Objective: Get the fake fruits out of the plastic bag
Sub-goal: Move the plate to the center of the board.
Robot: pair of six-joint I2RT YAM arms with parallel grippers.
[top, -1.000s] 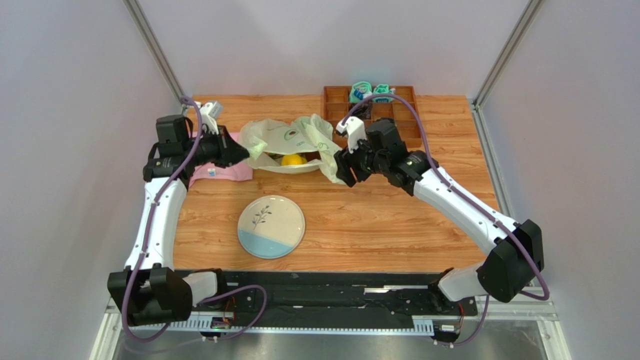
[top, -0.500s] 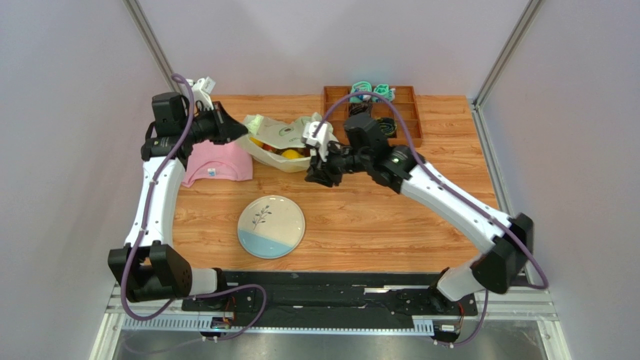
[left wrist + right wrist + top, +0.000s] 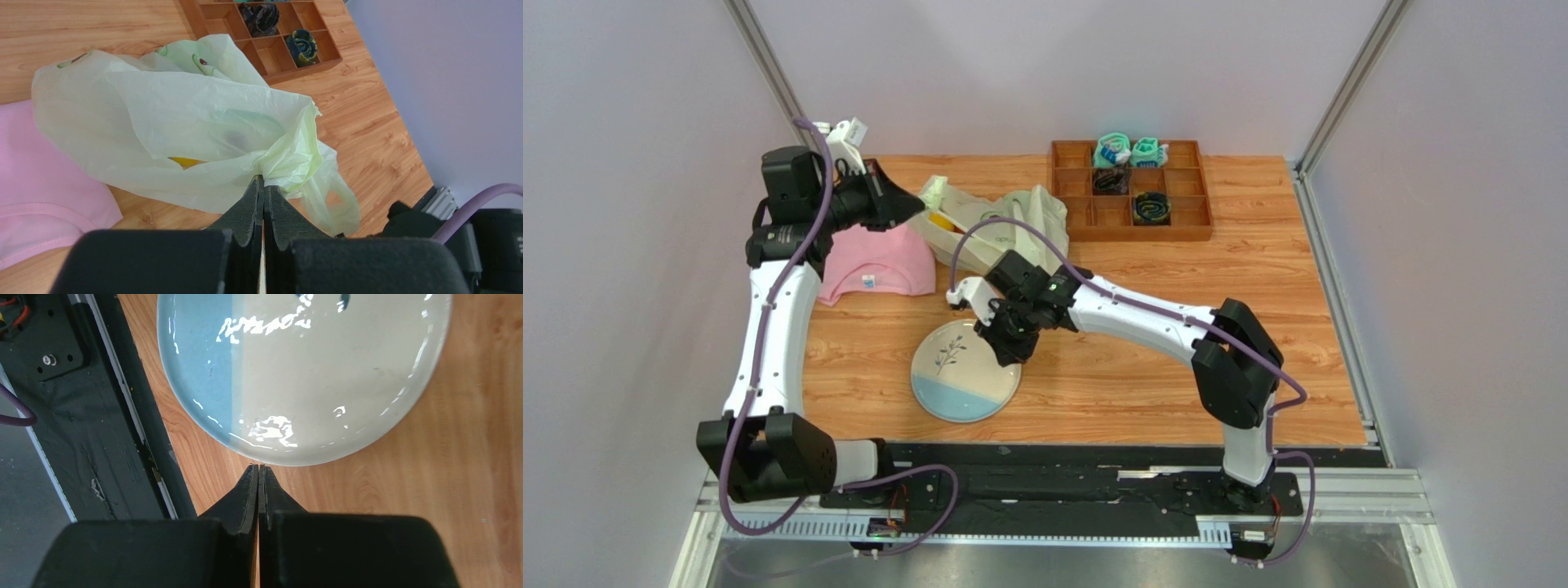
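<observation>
The pale yellow-green plastic bag [image 3: 995,233] lies crumpled at the back of the table, one end lifted. My left gripper [image 3: 264,179] is shut on a bunched fold of the bag [image 3: 184,116] near a loop handle. One yellow fake fruit [image 3: 186,162] shows through the bag's opening; the other fruits are hidden inside. My right gripper [image 3: 1008,347] hangs over the right rim of the plate [image 3: 959,374], away from the bag. In the right wrist view this gripper [image 3: 258,468] is shut with nothing between its fingers, its tips at the edge of the plate [image 3: 307,373].
A pink folded cloth [image 3: 879,263] lies left of the bag, under my left arm. A brown wooden tray [image 3: 1130,196] with teal and black small items stands at the back right. The black base rail [image 3: 92,416] runs along the near table edge.
My right arm has swung away from the bag, forward and left to the plate, and its jaws have closed empty. My left gripper has pulled its end of the bag up and back.
</observation>
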